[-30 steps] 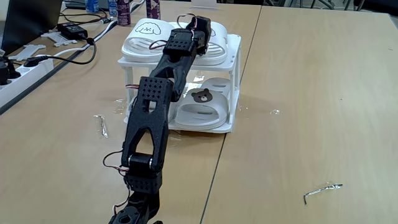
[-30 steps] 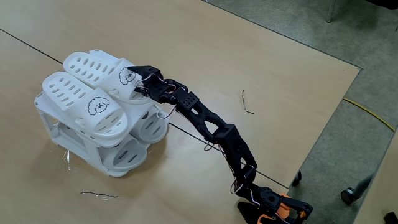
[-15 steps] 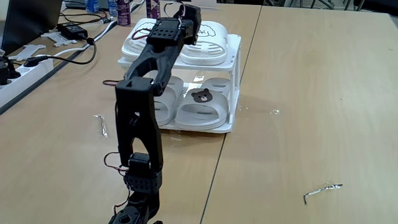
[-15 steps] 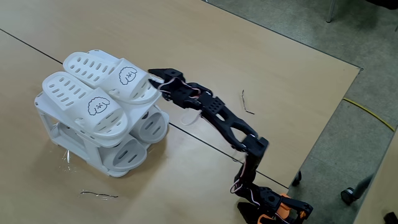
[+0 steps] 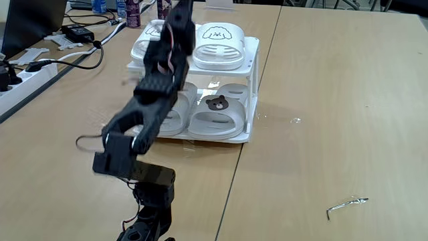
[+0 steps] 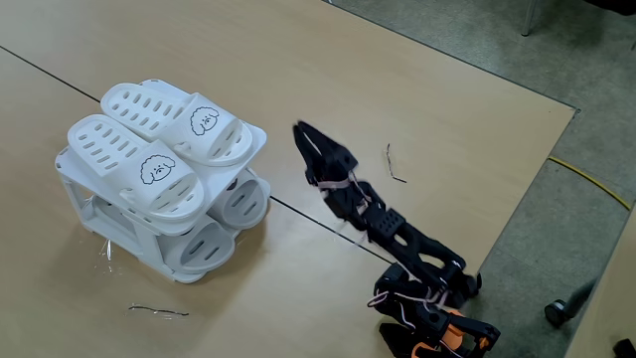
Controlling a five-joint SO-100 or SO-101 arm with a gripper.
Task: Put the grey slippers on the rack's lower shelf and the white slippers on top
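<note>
The white slippers (image 5: pixel 215 43) (image 6: pixel 139 169) lie side by side on the top of the rack (image 5: pixel 255 73) (image 6: pixel 78 194), dog faces towards the arm. The grey slippers (image 5: pixel 217 114) (image 6: pixel 243 204) sit on the lower shelf, one bear face showing in a fixed view. My gripper (image 6: pixel 301 130) is raised in the air beside the rack, apart from the slippers, and looks shut with nothing in it. In a fixed view the gripper (image 5: pixel 180 7) reaches the picture's top edge, blurred, and the arm covers part of the left white slipper.
A power strip (image 5: pixel 27 67), cables and bottles (image 5: pixel 127 10) lie at the table's far left. Small bent wire pieces (image 5: pixel 348 204) (image 6: pixel 396 164) rest on the wood. The table's edge and floor (image 6: pixel 556 189) are to the right of the arm's base.
The arm has pulled back from the top white slipper, folding at the elbow; the gripper has lifted away from the rack. The slippers have stayed in place.
</note>
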